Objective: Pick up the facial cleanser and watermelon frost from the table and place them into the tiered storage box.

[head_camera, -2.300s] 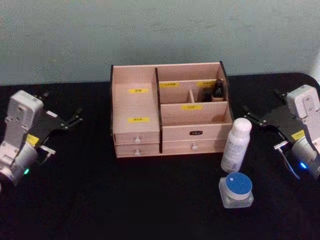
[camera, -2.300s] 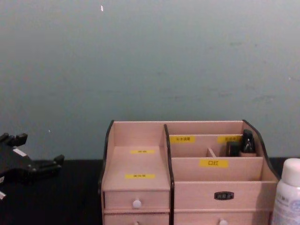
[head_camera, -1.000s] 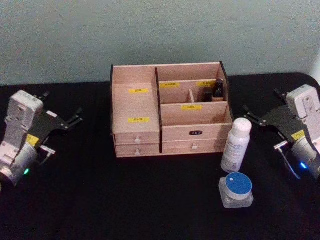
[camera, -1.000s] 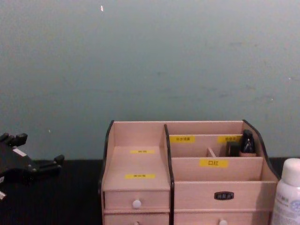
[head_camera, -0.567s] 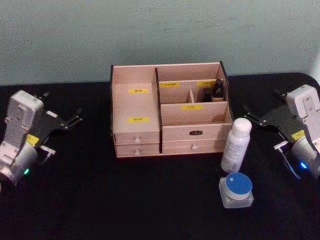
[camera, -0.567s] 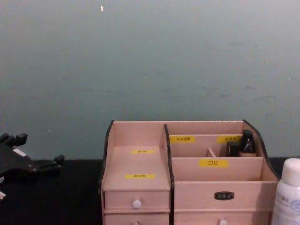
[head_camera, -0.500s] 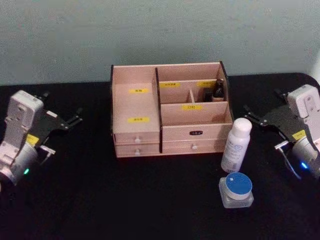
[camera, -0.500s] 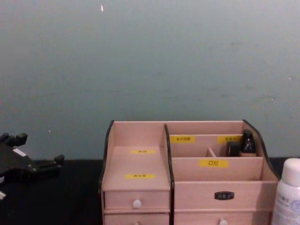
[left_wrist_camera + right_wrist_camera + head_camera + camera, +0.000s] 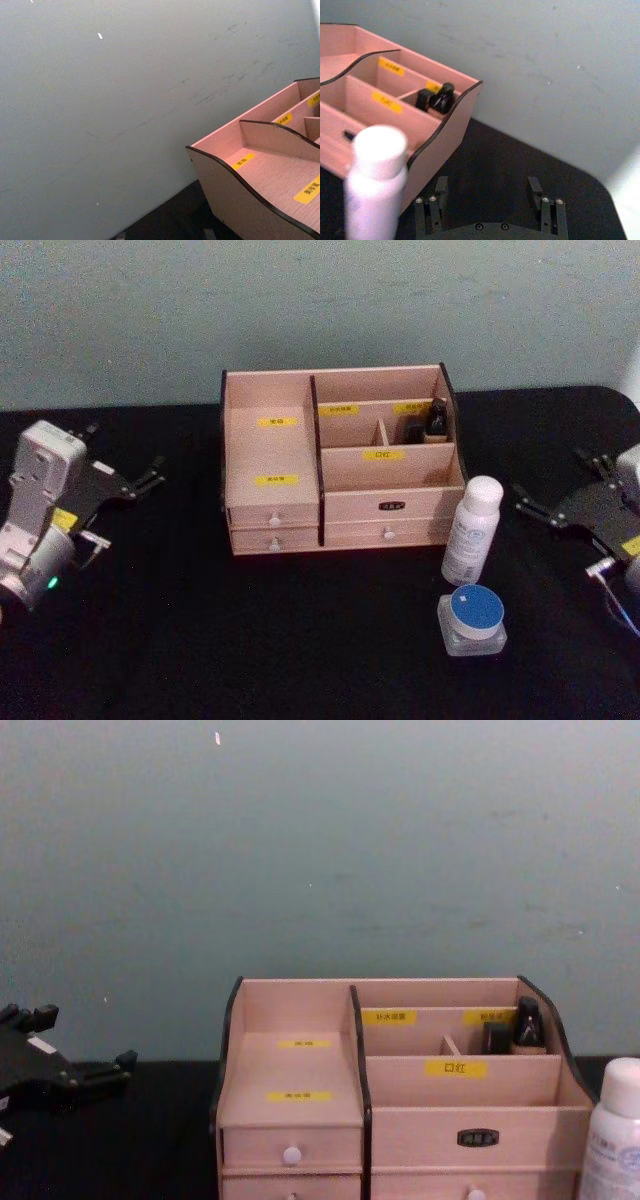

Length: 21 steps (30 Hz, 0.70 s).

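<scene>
Here, left gripper and right gripper flank the tiered storage box, both with jaws apart.

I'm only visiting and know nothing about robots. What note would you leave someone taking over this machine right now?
Left gripper: open, empty, left of the tiered storage box.
Right gripper: open, empty, right of the white bottle.
White bottle stands on the table at the box's front right corner; blue-lidded jar sits just in front of it.
Done: nothing placed yet.
Left: put both into the box.
</scene>
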Tool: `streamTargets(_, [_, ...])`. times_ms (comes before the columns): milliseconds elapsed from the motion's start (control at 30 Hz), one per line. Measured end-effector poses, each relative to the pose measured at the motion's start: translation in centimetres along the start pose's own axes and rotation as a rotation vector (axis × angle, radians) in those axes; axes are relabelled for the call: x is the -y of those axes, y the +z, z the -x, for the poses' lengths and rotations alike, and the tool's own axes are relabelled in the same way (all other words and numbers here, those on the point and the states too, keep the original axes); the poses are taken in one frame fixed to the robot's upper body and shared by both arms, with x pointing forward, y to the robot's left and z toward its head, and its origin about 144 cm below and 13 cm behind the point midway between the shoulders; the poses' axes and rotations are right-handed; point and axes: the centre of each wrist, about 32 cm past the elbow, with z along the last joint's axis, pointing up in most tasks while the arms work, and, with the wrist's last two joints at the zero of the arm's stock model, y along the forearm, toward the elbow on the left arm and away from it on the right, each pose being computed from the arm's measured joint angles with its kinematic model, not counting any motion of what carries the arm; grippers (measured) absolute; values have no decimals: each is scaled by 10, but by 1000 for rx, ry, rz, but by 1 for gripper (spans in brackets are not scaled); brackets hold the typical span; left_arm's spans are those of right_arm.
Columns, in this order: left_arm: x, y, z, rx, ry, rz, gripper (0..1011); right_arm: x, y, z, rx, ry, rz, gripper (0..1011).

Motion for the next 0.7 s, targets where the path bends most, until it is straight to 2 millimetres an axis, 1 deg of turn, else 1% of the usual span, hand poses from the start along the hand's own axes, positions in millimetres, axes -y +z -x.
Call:
streamTargets(100, [0,0,0,0,0,0,1001,17,1,0,-24,31,29,1000])
streamTargets(333, [0,0,0,0,0,0,1000,41,8,3,-102,116,53,1000])
streamTargets(467, [0,0,0,0,0,0,1001,50,14,5,-126,166,54,1000])
streamTargets(700, [0,0,0,0,0,0,1001,54,23,9,-171,241,57,1000])
